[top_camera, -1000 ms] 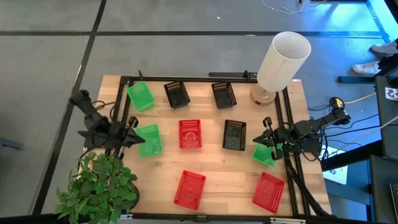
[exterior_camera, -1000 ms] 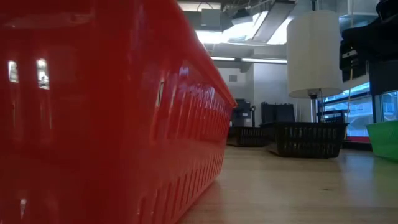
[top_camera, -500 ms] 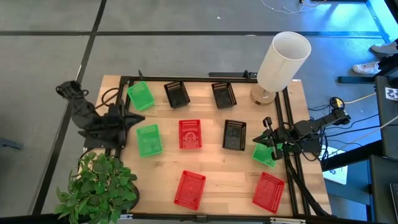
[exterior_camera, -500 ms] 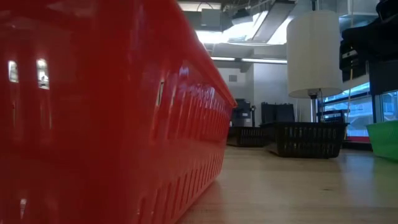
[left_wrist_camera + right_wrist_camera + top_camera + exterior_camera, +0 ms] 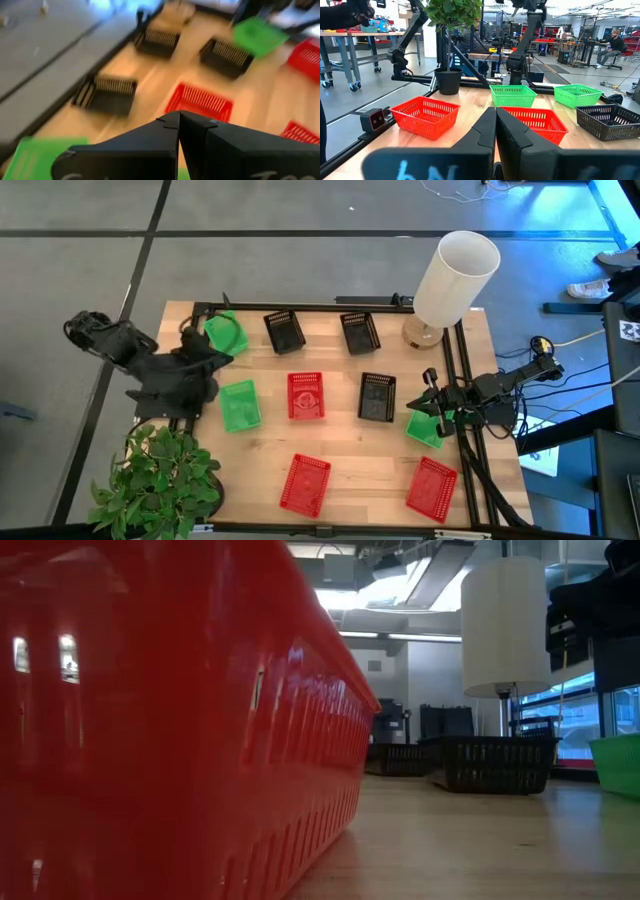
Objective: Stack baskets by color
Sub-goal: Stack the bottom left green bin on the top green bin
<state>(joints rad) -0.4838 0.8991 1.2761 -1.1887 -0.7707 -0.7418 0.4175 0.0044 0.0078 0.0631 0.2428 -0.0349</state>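
Baskets: nine lie singly on the table [image 5: 340,455], none stacked yet.
Green baskets: one at 11 o'clock of the table [image 5: 226,333], one at 9 o'clock [image 5: 240,404], one at 3 o'clock [image 5: 424,429] beside the right gripper.
Red baskets: one in the centre [image 5: 306,396], one at 6 o'clock [image 5: 305,483], one at 5 o'clock [image 5: 432,485].
Black baskets: two along the 12 o'clock edge [image 5: 285,331] [image 5: 360,332], one just right of centre [image 5: 377,397].
Left gripper [image 5: 222,356]: clenched and empty, between the two green baskets on that side.
Right gripper [image 5: 413,406]: fingers pressed together, holding nothing, at 3 o'clock.
Handling: I judge the baskets light, thin plastic mesh, a little springy, easy to push away.
Where to hold: probably pinch one rim wall, one finger inside and one outside, then lift straight.
Other things: a white lamp [image 5: 452,278] at 1 o'clock and a plant [image 5: 160,480] at 7 o'clock.
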